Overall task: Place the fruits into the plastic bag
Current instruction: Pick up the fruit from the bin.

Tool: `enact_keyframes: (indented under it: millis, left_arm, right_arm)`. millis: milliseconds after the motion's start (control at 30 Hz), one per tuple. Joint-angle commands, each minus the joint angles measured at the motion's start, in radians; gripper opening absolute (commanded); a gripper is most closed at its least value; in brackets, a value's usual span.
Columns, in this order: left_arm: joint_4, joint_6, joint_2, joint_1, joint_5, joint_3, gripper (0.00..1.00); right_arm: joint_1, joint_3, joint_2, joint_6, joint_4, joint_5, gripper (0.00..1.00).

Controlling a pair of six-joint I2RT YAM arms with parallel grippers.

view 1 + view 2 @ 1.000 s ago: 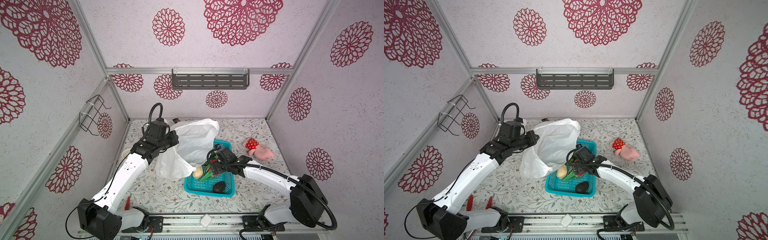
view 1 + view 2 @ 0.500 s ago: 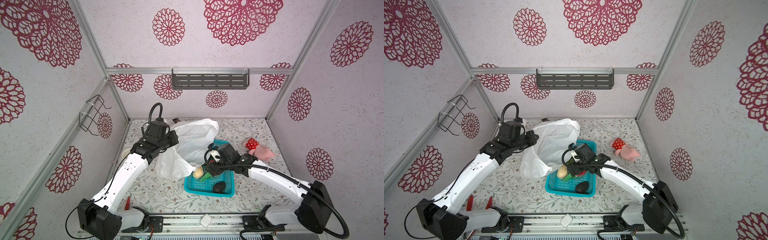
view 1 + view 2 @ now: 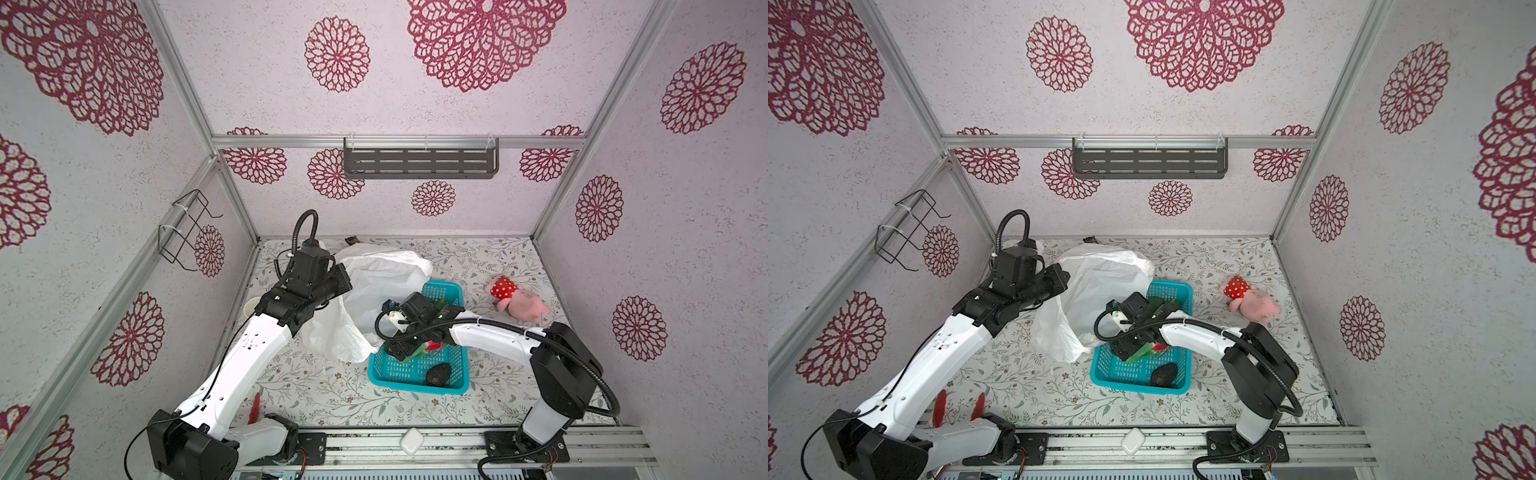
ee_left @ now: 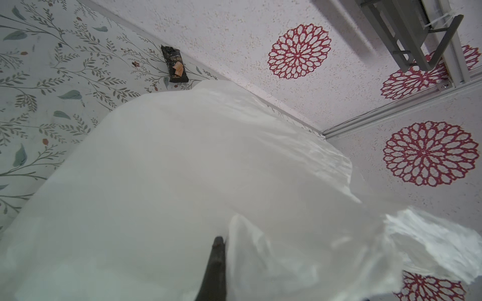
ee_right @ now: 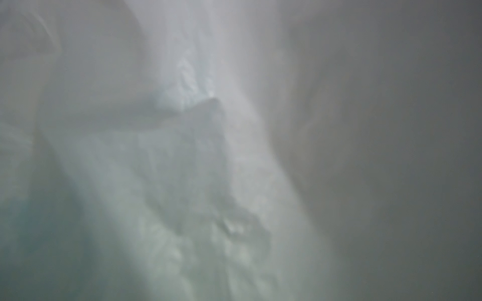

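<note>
Left pincer (image 3: 345, 288) clenched on the bag (image 3: 386, 282). Dragon fruit (image 3: 430, 347) lies at the three o'clock of the right pincer (image 3: 397, 351); its grip we cannot tell.

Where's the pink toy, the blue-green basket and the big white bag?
pink plush toy (image 3: 524, 302): in a top view, on its pink body.
teal basket (image 3: 409, 383): in a top view, on its near wall.
plastic bag (image 3: 386, 282): in a top view, on its crinkled top.

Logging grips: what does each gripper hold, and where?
Left gripper pinches the plastic bag at its raised edge; the right gripper's hold cannot be told.
</note>
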Motion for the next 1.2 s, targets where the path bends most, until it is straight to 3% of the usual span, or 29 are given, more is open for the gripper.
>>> enact_keyframes:
  millis: [0,500,600,700,867,1167]
  left_arm:
    - [-0.018,-0.016,-0.020,0.011,-0.026,-0.002,0.00]
    - [-0.030,-0.007,0.000,0.012,-0.038,0.019,0.00]
    - [-0.030,-0.010,0.008,0.012,-0.043,0.024,0.00]
    - [-0.036,-0.011,0.020,0.011,-0.042,0.034,0.00]
    - [-0.053,-0.017,0.035,0.012,-0.051,0.052,0.00]
    - [-0.051,-0.023,0.064,0.011,-0.050,0.070,0.00]
  right_arm:
    - [-0.003,0.022,0.031,0.013,0.001,0.048,0.90]
    - [0.029,0.029,0.104,0.017,-0.086,0.308,0.90]
    - [0.029,0.019,0.095,0.013,-0.084,0.326,0.91]
    - [0.030,0.003,0.080,0.009,-0.066,0.292,0.83]
    - [0.029,-0.054,-0.014,0.014,0.006,0.253,0.59]
    - [-0.006,-0.140,-0.338,0.012,0.023,0.198,0.56]
